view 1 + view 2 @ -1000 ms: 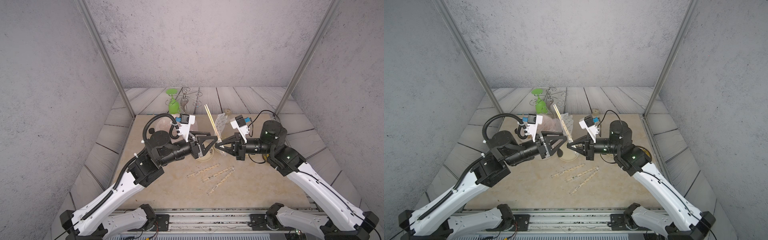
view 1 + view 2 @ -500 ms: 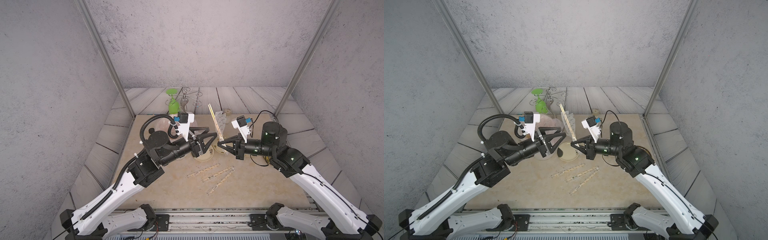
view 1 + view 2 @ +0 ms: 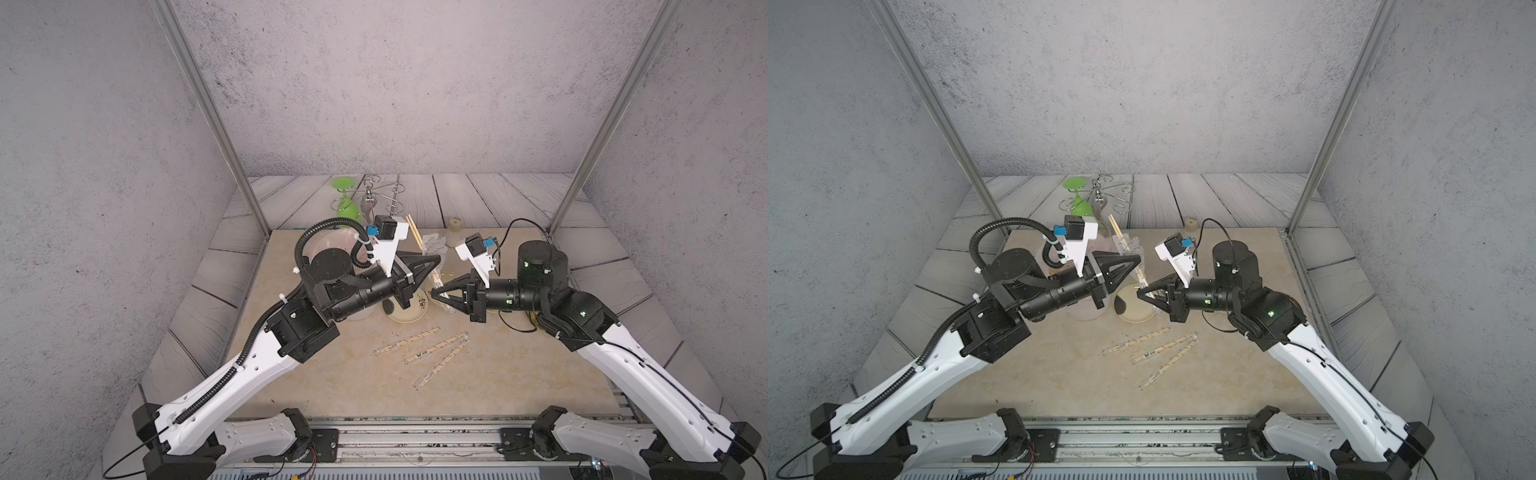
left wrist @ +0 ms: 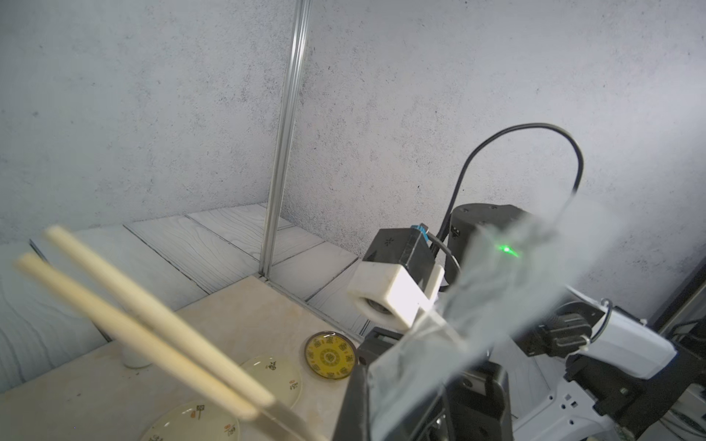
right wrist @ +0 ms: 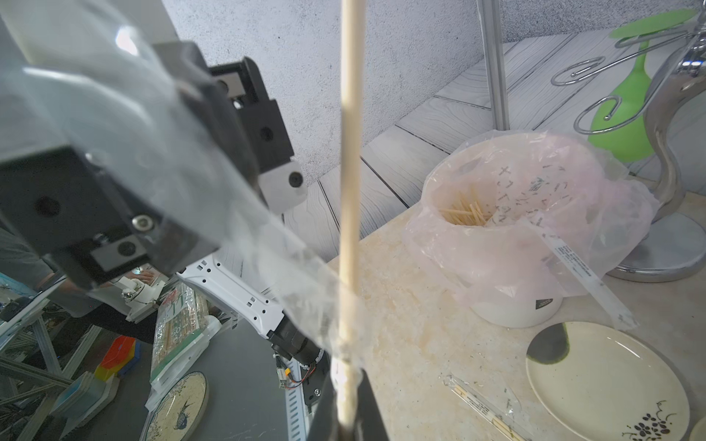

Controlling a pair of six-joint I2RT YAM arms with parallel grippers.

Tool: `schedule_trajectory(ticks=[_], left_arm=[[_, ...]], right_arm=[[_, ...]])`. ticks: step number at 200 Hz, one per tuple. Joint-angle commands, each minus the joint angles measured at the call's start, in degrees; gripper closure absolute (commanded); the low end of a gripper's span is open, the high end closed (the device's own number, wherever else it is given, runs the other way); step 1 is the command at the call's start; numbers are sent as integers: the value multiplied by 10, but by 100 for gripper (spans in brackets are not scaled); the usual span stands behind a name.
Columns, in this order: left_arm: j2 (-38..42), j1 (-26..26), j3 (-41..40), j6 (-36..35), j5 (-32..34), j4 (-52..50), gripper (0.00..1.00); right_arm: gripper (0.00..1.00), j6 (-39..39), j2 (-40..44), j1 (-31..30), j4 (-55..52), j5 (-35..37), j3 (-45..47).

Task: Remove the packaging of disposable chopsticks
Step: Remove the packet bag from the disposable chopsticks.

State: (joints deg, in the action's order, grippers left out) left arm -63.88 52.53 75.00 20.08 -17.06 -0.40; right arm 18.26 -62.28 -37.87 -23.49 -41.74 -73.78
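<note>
- Clearly, the right jaws are clamped on the lower end of the disposable chopsticks (image 5: 349, 152). The last of the packaging is bunched around the sticks just above that grip.
- The left jaws are pressed together on the loose clear packaging (image 4: 496, 305). It stretches as a slack film from the sticks across into that grip, and in both top views the two arms meet almost tip to tip.
- We judge the step in hand to be stripping the sleeve. We should draw the left jaws off along the sticks' own line, towards the bare ends and not sideways. That way the film slides free rather than tearing or levering the wood.
- We want the right grip firm and unmoving meanwhile. If it slackens, the pair may slip out along with the film.
- The pair's long axis rises out of the right jaws and leans towards the back wall. The bare ends (image 3: 410, 219) lie side by side, clear of the film, and point up and away from the robot's base.
- Further out, a pale plate (image 5: 611, 382) sits on the worktop (image 3: 353, 374) near the grip. A white bin (image 5: 515, 311) with a pinkish liner (image 5: 611, 214) stands just behind the plate.
- Three wrapped pairs (image 3: 435, 347) lie flat on the worktop nearer the base, apart from the work and untouched.
</note>
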Motion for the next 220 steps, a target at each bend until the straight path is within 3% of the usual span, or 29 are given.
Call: schedule_trajectory(ticks=[1, 41, 86, 160, 203, 220], left_arm=[[28, 4, -39, 5, -29, 38, 100], [94, 5, -183, 92, 17, 147, 100], [103, 5, -245, 176, 98, 211, 100], [71, 2, -201, 177, 13, 255, 100], [81, 2, -198, 164, -27, 264, 100], [93, 1, -201, 155, -1, 227, 74]], right_arm=[[100, 9, -2, -3, -5, 32, -21], [100, 45, 12, -2, 27, 113, -15], [100, 49, 19, -2, 129, 26, 17], [100, 26, 15, -2, 167, -133, 46], [100, 19, 28, -2, 153, -103, 57], [100, 14, 33, -2, 141, -77, 55]])
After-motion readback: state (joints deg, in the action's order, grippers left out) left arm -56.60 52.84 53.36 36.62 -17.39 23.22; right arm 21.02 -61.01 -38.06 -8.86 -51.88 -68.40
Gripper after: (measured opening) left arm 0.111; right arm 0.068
